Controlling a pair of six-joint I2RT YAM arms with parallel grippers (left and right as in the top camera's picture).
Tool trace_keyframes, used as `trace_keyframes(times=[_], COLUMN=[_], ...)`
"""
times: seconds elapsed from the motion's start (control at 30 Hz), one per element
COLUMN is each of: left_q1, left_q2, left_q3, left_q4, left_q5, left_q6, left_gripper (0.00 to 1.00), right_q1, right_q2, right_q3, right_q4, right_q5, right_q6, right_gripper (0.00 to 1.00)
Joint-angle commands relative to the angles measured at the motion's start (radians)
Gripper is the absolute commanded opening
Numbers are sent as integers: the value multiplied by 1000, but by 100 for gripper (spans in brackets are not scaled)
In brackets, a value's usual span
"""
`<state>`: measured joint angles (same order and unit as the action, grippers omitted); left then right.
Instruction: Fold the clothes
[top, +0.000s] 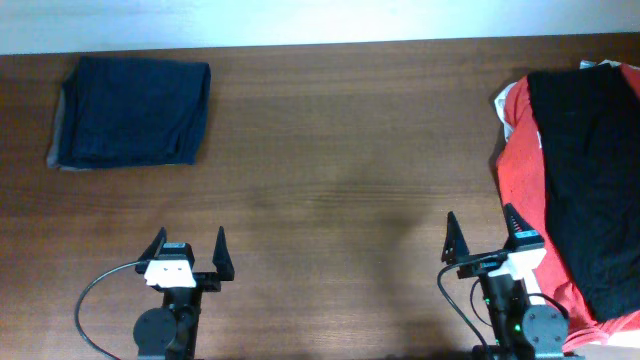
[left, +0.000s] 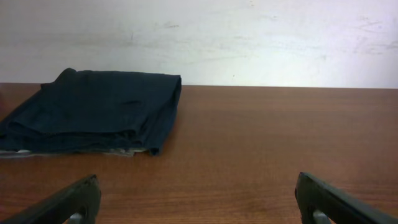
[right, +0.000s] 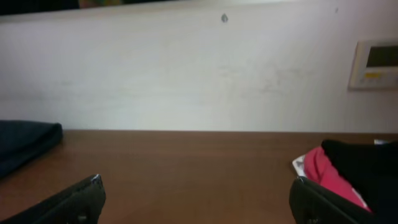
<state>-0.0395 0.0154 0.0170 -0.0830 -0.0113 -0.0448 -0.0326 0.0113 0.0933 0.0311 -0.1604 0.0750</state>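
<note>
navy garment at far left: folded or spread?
Folded: the navy garment is a compact rectangle, and the left wrist view shows stacked layers at its edge.

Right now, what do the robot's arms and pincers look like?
The left pincer and right pincer each have two black pointed fingers fixed to a white block. Behind them, the arms are black with round joints. A thin cable loops beside the left one, and another loops beside the right arm, which shows tiny green lights.
</note>
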Motion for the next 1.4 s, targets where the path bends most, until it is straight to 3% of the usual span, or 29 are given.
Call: trace_keyframes(times=[0.0,0.1,0.37,0.47,0.6,0.67,0.73,0.83,0.93,1.1,1.17,1.33,1.37], left_q1=[5,5,5,5,5,5,5,5,5,5,5,5,5], left_q2=[-10,-10,-10,-10,-10,-10,-10,-10,-10,-10,-10,-10,-10], left_q3=[-8,-8,-8,-8,-8,-8,-8,-8,-8,-8,-8,-8,-8], left_q4=[0,0,0,0,0,0,0,0,0,0,0,0,0], left_q5=[5,4,5,5,5,5,5,4,5,5,5,4,5], left_q6=[16,16,16,16,16,16,16,16,16,16,16,16,16], left_gripper=[99,99,99,100,99,99,99,99,99,100,99,99,99], right_q1=[6,6,5,5,5,-10,-53,-127,-206,-271,-289,-289,-289], right_q2=[20,166,848,1087,1325,1441,1568,1764,1973,2144,2196,2244,2244], right_q3=[161,354,1242,1429,1436,1436,1436,1436,1436,1436,1436,1436,1435], right_q4=[-47,-105,-556,-657,-618,-571,-535,-432,-223,-31,-18,-11,-8], right_q5=[-2,14,78,174,294,396,520,532,532,529,422,387,356], right_q6=[12,12,8,8,7,-69,-72,-72,-72,-87,-87,-87,-92], right_gripper=[98,98,98,98,98,99,71,57,57,57,57,57,61])
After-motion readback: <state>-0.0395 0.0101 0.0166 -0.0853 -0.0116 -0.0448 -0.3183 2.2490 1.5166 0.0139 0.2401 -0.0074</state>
